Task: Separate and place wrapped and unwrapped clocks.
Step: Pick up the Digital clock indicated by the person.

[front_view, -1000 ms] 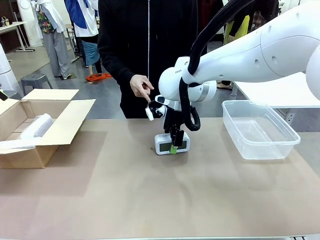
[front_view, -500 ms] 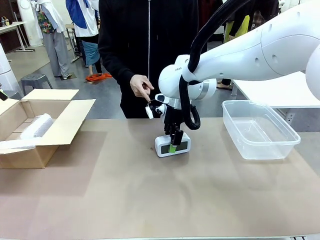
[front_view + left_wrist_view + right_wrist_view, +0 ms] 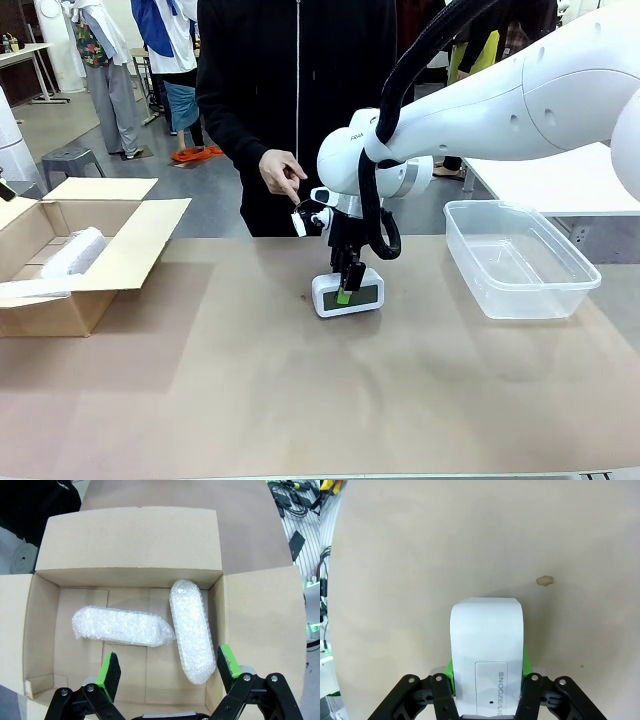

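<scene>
The bare white clock [image 3: 347, 295] with its grey screen sits mid-table, and my right gripper [image 3: 344, 291] comes down on it from above, shut on its body. The right wrist view looks along the clock's white top [image 3: 487, 645], with the green pads [image 3: 451, 667] pressed against both of its sides. Two bubble-wrapped bundles [image 3: 122, 626] [image 3: 192, 629] lie inside the open cardboard box [image 3: 130, 545]. My left gripper [image 3: 169, 670] hangs open above them, holding nothing. From the front, one bundle [image 3: 72, 252] shows in the box [image 3: 120, 255] at the left.
A clear plastic tub [image 3: 520, 262] stands at the right of the table. A person in black stands at the far side, one hand [image 3: 281, 172] hanging just behind my right gripper. A small brown crumb [image 3: 545, 581] lies on the table beside the clock.
My right gripper has shut on the clock. The clock has shifted slightly to the right and toward me in its grip.
</scene>
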